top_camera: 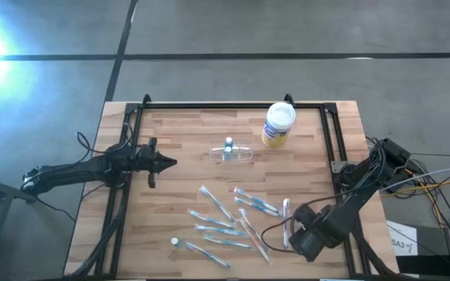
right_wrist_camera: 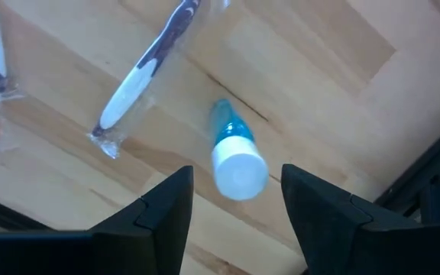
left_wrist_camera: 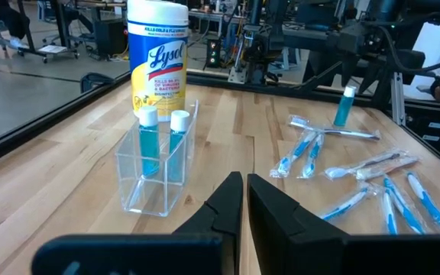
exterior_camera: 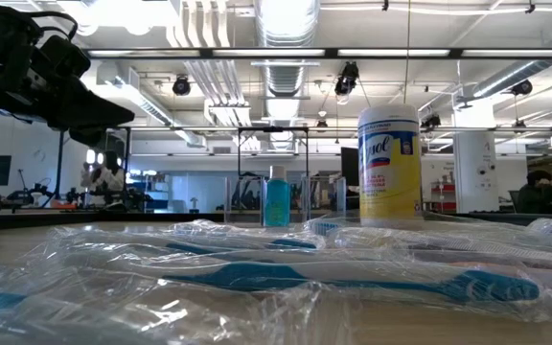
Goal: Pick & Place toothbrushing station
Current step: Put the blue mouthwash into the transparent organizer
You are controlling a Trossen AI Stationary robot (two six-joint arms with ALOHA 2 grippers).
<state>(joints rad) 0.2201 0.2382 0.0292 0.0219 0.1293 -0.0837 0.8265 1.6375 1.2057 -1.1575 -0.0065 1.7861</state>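
Left claw (left_wrist_camera: 244,200), shut, points at nearby toothbrushing station (left_wrist_camera: 159,164).

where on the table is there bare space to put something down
Bare wood lies between the left gripper and the clear holder, and along the far edge left of the canister. The near middle is crowded with wrapped toothbrushes, where the right gripper hovers.

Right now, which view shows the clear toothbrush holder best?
The left wrist view: the clear holder stands close, two blue bottles inside. The high view shows it small at table centre; the low view, distant behind wrapped toothbrushes; the right wrist view misses it.
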